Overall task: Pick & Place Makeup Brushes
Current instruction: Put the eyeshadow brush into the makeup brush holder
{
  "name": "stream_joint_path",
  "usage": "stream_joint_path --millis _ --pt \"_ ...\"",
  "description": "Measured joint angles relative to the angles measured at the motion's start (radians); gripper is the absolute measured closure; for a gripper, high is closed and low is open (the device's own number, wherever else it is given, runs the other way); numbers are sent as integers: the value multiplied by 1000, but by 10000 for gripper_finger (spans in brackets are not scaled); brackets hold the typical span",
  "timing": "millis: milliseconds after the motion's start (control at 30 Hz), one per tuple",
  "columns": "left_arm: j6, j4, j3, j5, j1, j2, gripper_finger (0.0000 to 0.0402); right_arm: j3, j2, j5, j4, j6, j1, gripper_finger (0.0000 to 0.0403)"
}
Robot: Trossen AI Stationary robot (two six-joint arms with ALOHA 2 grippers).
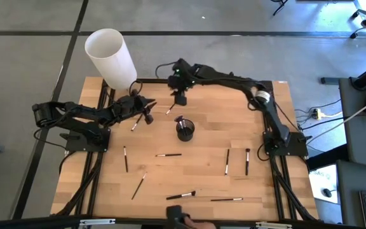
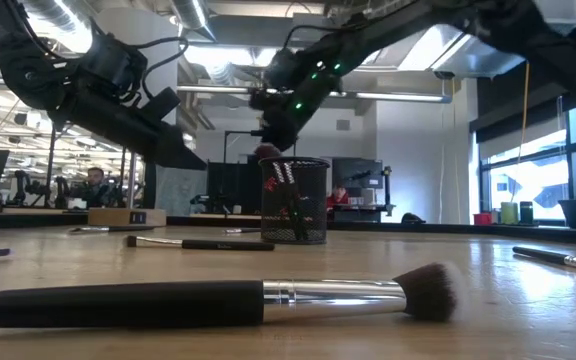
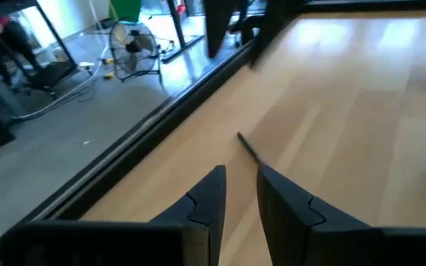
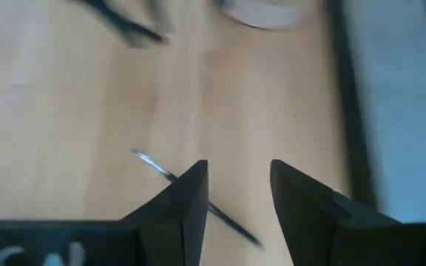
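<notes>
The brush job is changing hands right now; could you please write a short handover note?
Left gripper: open, empty, low over the table's far edge, a thin brush just ahead of it.
Right gripper: open, empty, above another brush at the far edge.
Cup: mid-table, at least one brush inside.
Left to do: those two, plus seven loose brushes on the near half.
</notes>
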Motion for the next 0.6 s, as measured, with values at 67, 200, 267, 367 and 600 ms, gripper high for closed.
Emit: stream_joint_path --millis 67,200,267,367,600 --pt "-1 -6 0 -30 0 0 327 35 46 -55 -2 -14 11 256" --pt "-1 -6 0 -89 0 0 327 78 115 -99 17 -46 40 256" --pt "-1 -6 0 -109 0 0 327 89 143 -98 17 -89 59 256" --pt "-1 -6 0 -116 0 0 327 91 181 -99 19 -132 82 256" --pt "-1 -6 0 -115 0 0 327 91 234 -14 16 -178 118 256"
